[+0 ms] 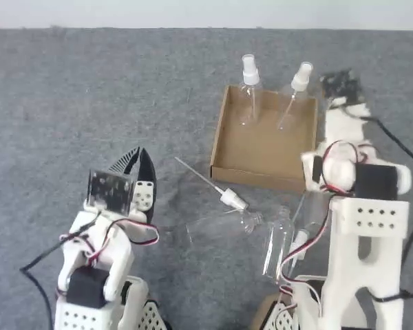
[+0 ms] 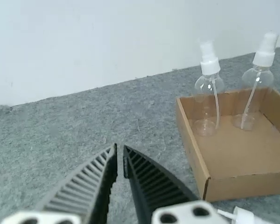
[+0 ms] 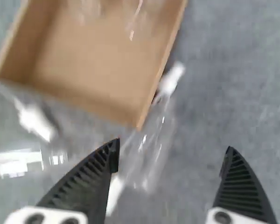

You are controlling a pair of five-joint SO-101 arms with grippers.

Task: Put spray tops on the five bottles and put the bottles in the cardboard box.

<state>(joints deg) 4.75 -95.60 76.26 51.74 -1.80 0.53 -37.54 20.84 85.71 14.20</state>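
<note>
Right gripper [image 3: 172,145] spread wide over a lying bottle; left gripper [image 2: 120,148] nearly closed, holding nothing.
The clear plastic bottle [image 3: 149,154], white top fitted, lies on grey carpet [image 3: 233,70] just beside the cardboard box [image 3: 84,65] corner. It looks light, smooth and thin-walled, likely to roll or slip, so across the round body seems the best hold. A loose spray top [image 1: 230,198] with a thin tube lies near.

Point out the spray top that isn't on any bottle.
The spray top lying in front of the cardboard box, tube bare; the others cap bottles.
</note>
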